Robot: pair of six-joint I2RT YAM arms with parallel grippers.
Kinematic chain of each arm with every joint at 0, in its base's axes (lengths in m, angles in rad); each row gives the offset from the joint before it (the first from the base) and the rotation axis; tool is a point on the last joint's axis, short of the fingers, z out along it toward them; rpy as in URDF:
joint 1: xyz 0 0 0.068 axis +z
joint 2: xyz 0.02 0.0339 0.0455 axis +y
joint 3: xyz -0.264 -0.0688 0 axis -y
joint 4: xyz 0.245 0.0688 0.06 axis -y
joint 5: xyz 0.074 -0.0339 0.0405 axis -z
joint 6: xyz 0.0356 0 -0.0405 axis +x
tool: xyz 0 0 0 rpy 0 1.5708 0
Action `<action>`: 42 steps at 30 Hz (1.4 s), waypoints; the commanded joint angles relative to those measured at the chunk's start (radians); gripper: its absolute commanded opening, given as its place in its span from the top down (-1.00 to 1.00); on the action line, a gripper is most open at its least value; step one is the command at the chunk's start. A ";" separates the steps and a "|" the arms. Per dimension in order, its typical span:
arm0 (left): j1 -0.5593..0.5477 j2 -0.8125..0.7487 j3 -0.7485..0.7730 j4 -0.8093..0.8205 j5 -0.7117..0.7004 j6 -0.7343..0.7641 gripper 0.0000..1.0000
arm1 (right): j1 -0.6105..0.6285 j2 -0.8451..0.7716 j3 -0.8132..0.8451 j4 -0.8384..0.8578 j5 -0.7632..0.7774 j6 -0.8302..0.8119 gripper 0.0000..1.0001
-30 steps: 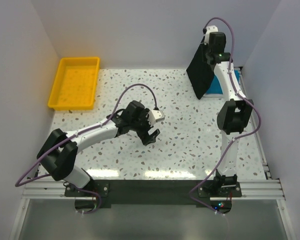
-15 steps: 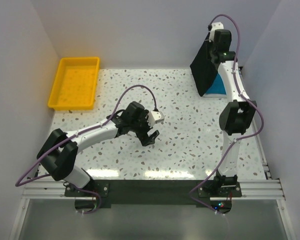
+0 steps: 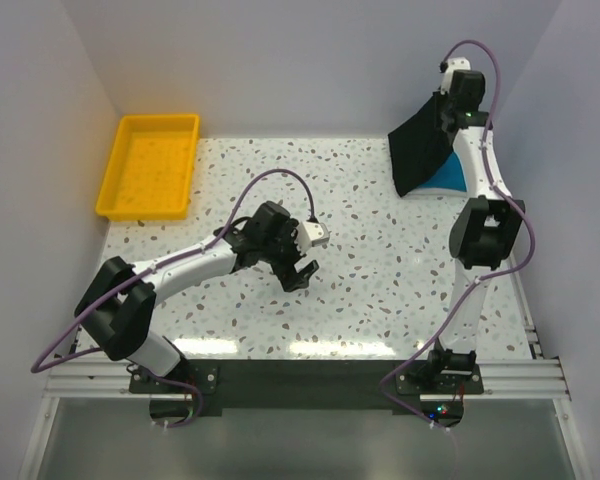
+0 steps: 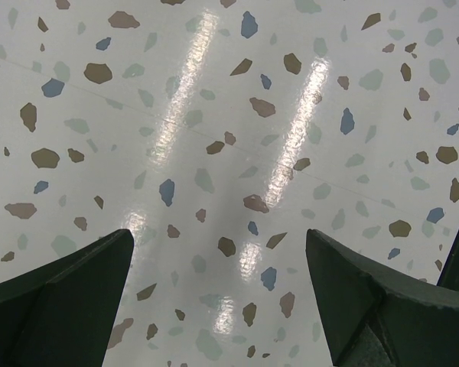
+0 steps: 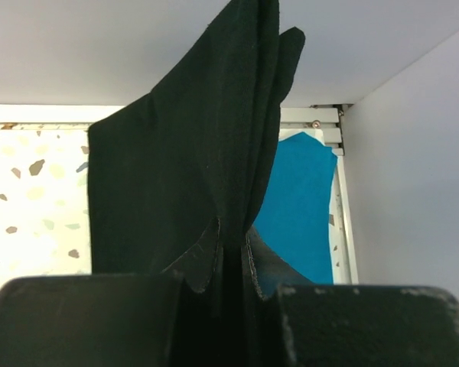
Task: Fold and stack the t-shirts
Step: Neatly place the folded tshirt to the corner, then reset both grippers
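My right gripper (image 3: 452,108) is shut on a folded black t-shirt (image 3: 417,152) and holds it raised at the table's far right corner. The shirt hangs down over a blue t-shirt (image 3: 450,177) that lies flat on the table. In the right wrist view the black t-shirt (image 5: 183,168) is pinched between my fingers (image 5: 199,256), with the blue t-shirt (image 5: 298,202) behind it. My left gripper (image 3: 302,271) is open and empty, low over bare table near the middle. In the left wrist view its fingers (image 4: 69,287) stand wide apart over speckled table.
A yellow tray (image 3: 150,166) stands at the far left of the table. White walls close in the table on the left, back and right. A metal rail (image 3: 520,290) runs along the table's right edge.
My right gripper has carried the black t-shirt to the right, over the blue t-shirt. The left arm has not moved.
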 commanded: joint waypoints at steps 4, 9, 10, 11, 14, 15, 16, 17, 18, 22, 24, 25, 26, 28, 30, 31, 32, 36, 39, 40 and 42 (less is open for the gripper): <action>0.004 0.013 0.059 -0.021 0.006 0.014 -1.00 | -0.068 -0.003 0.004 0.117 -0.072 -0.034 1.00; 0.004 0.008 0.072 -0.027 0.006 0.009 -1.00 | -0.097 0.013 -0.038 0.187 -0.087 -0.080 1.00; 0.004 0.005 0.076 -0.032 0.007 0.006 -1.00 | -0.107 0.015 -0.054 0.207 -0.086 -0.093 1.00; 0.003 0.008 0.082 -0.036 0.009 0.003 -1.00 | -0.111 0.020 -0.072 0.227 -0.075 -0.119 0.97; 0.006 0.005 0.103 -0.053 0.001 -0.012 -1.00 | -0.124 0.049 -0.121 0.287 -0.026 -0.169 -0.29; 0.007 0.003 0.108 -0.064 0.001 -0.014 -1.00 | -0.127 0.059 -0.105 0.275 -0.009 -0.173 -0.57; 0.010 -0.001 0.114 -0.066 0.000 -0.021 -1.00 | -0.133 0.066 -0.093 0.243 -0.001 -0.174 -0.96; 0.015 -0.007 0.122 -0.067 0.000 -0.025 -1.00 | -0.137 0.066 -0.085 0.229 0.002 -0.173 -0.97; 0.027 -0.018 0.126 -0.070 0.001 -0.032 -1.00 | -0.151 0.057 -0.082 0.215 -0.003 -0.169 -0.97; 0.088 -0.046 0.146 -0.076 0.041 -0.080 -1.00 | -0.180 -0.009 -0.099 0.201 -0.036 -0.148 -0.97; 0.143 -0.073 0.148 -0.066 0.075 -0.101 -1.00 | -0.189 -0.045 -0.092 0.171 -0.058 -0.150 -0.97; 0.165 -0.081 0.151 -0.064 0.084 -0.126 -1.00 | -0.193 -0.055 -0.089 0.152 -0.085 -0.151 -0.97; 0.188 -0.087 0.157 -0.062 0.105 -0.141 -1.00 | -0.193 -0.066 -0.085 0.137 -0.098 -0.151 -0.97; 0.263 -0.102 0.172 -0.064 0.139 -0.166 -1.00 | -0.194 -0.097 -0.065 0.064 -0.141 -0.150 -0.97; 0.334 -0.096 0.220 -0.094 0.172 -0.166 -1.00 | -0.194 -0.115 -0.031 -0.031 -0.220 -0.128 -0.97; 0.357 -0.092 0.264 -0.104 0.172 -0.169 -1.00 | -0.194 -0.132 -0.019 -0.062 -0.243 -0.117 -0.97; 0.405 -0.081 0.284 -0.110 0.175 -0.169 -1.00 | -0.194 -0.140 -0.007 -0.100 -0.309 -0.096 -0.97; 0.539 -0.025 0.393 -0.168 0.237 -0.154 -1.00 | -0.182 -0.195 -0.002 -0.301 -0.459 -0.050 -0.97; 0.593 0.054 0.482 -0.248 0.248 -0.117 -1.00 | -0.154 -0.267 -0.106 -0.378 -0.522 -0.038 -0.97; 0.601 0.069 0.497 -0.259 0.241 -0.103 -1.00 | -0.153 -0.292 -0.153 -0.378 -0.541 -0.030 -0.97; 0.622 0.091 0.481 -0.253 0.205 -0.100 -1.00 | -0.145 -0.387 -0.324 -0.356 -0.585 -0.013 -0.97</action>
